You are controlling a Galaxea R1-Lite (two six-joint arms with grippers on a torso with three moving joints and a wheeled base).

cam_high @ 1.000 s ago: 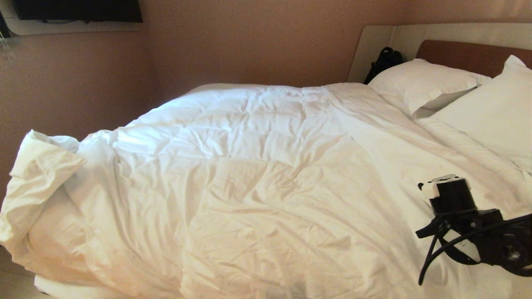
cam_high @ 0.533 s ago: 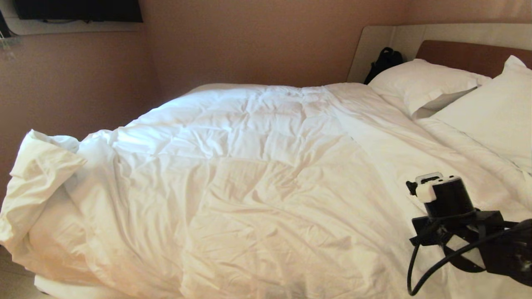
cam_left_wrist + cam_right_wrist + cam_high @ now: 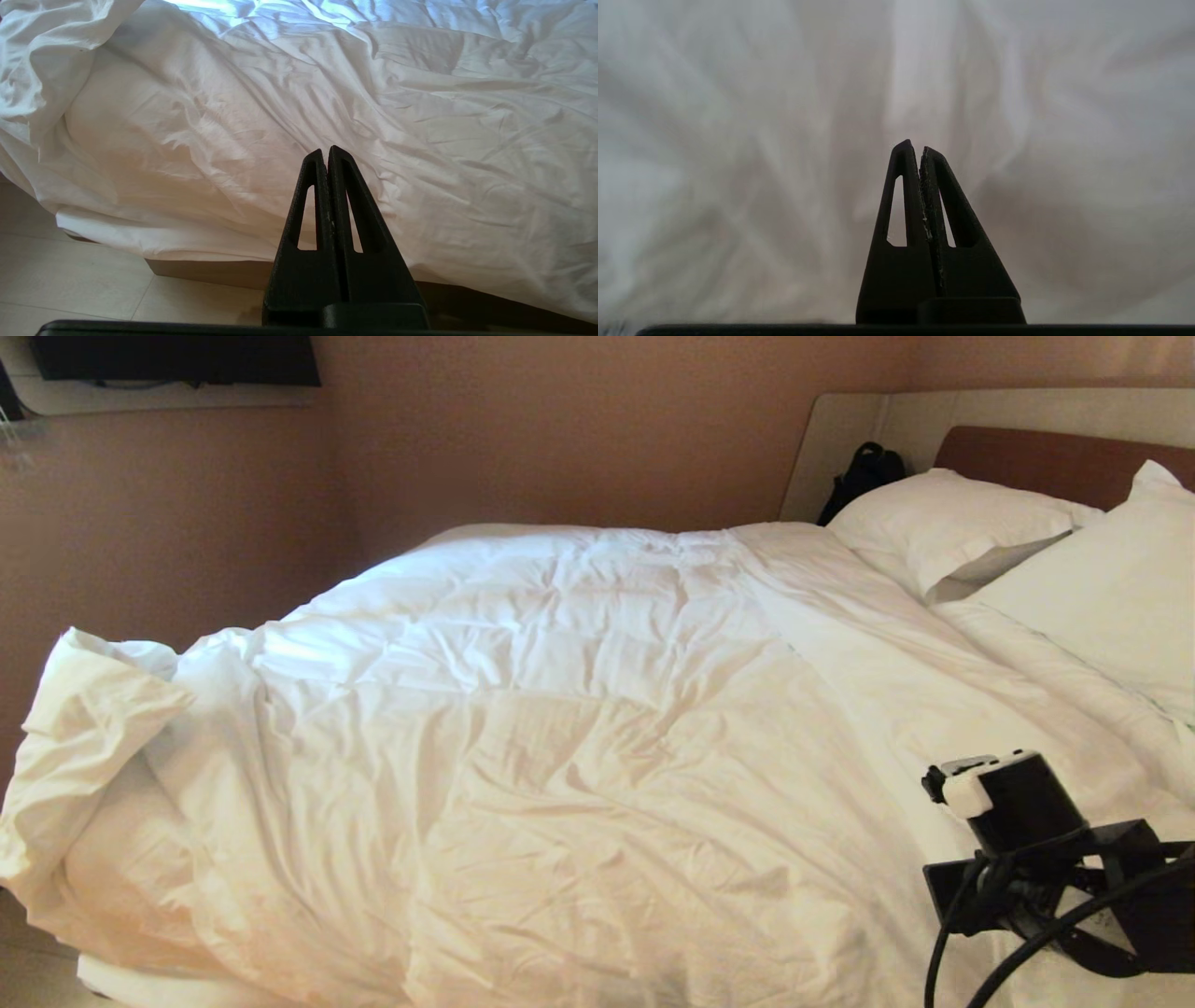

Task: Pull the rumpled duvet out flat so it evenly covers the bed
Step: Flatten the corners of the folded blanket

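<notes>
Hovering over the duvet near the bed's near edge by the pillows, the right gripper is closed, empty; left gripper likewise.

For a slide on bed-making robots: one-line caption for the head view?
Right arm's wrist over the wrinkled white duvet covering the bed, two pillows at the headboard.

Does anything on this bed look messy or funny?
Yes. The duvet is bunched into a crumpled, folded-over lump at the foot corner on the robot's left, so it doesn't lie flat there. It is also wrinkled all over.
</notes>
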